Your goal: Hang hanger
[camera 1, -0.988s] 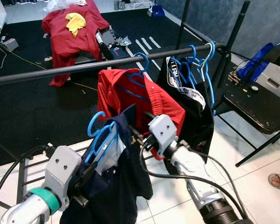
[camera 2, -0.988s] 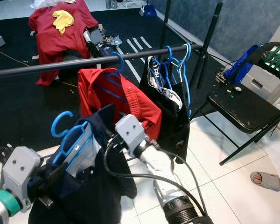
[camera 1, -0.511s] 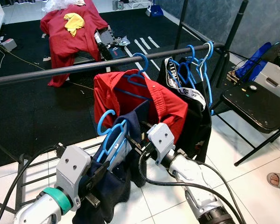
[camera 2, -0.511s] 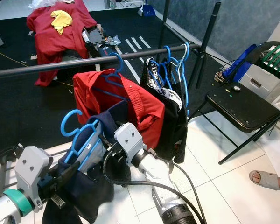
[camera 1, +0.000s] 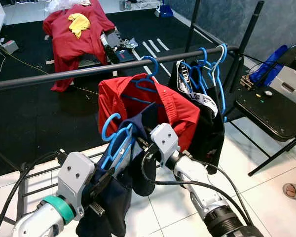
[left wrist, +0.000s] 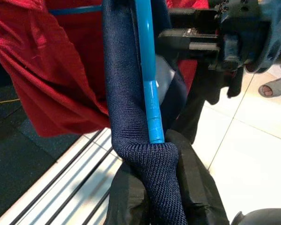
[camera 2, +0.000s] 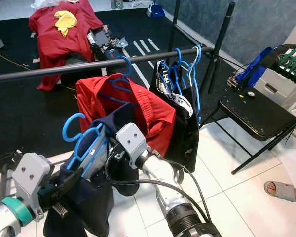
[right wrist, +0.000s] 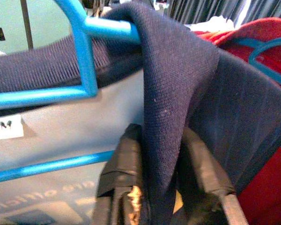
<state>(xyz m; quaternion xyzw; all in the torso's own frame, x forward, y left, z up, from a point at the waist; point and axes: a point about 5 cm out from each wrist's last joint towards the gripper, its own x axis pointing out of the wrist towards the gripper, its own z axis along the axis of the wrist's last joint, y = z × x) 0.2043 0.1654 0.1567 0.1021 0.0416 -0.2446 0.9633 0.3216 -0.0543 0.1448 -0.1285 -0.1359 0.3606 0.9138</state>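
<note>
Blue plastic hanger [camera 1: 116,143] carrying a navy knit garment [camera 1: 119,190] is held below the black metal rail [camera 1: 89,71], hook free of it. Left claw [left wrist: 154,187] pinches one garment-covered end; right claw [right wrist: 161,173] is closed on the navy fabric at the other shoulder. Red garment [camera 1: 148,106] hangs just behind.

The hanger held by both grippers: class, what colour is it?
Blue. The hanger shows best in the left and right eye views, running through a navy garment.

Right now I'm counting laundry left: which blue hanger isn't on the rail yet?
The one carrying the navy garment, held between both end effectors below the rail.
</note>
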